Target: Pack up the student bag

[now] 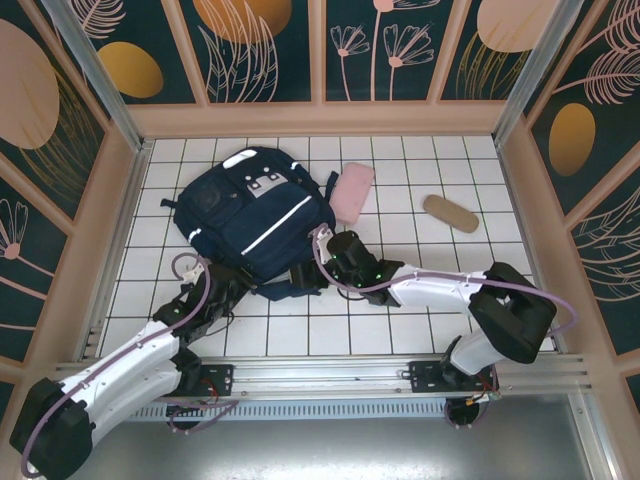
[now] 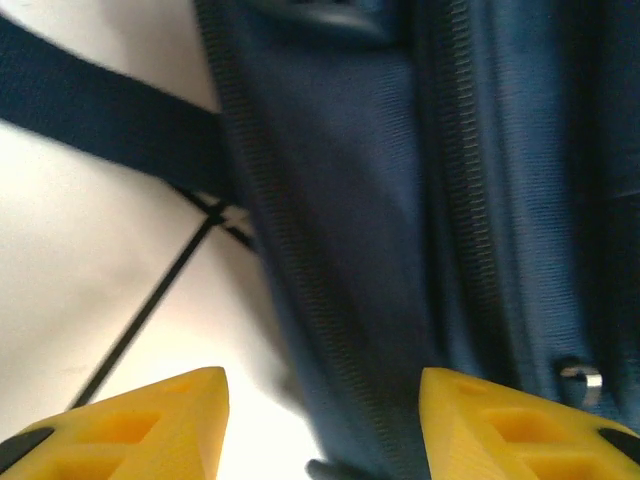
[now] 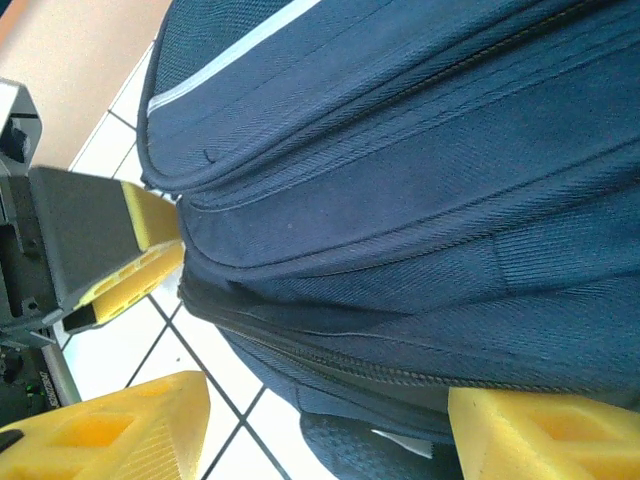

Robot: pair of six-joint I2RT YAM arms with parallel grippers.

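Note:
The student bag, a large navy backpack with a thin white stripe, lies flat on the white tiled table, its near edge towards the arms. My left gripper is at the bag's near-left corner. In the left wrist view its yellow fingertips stand apart, the bag's zipped edge between them and a gap on the left side. My right gripper is at the near edge from the right. Its jaws are open around the zip seam, the right finger against the fabric.
A pink pouch lies just right of the bag, and a tan oblong case lies farther right. A dark strap trails over the tiles. The left gripper's finger shows close beside the right one. Wooden walls ring the table.

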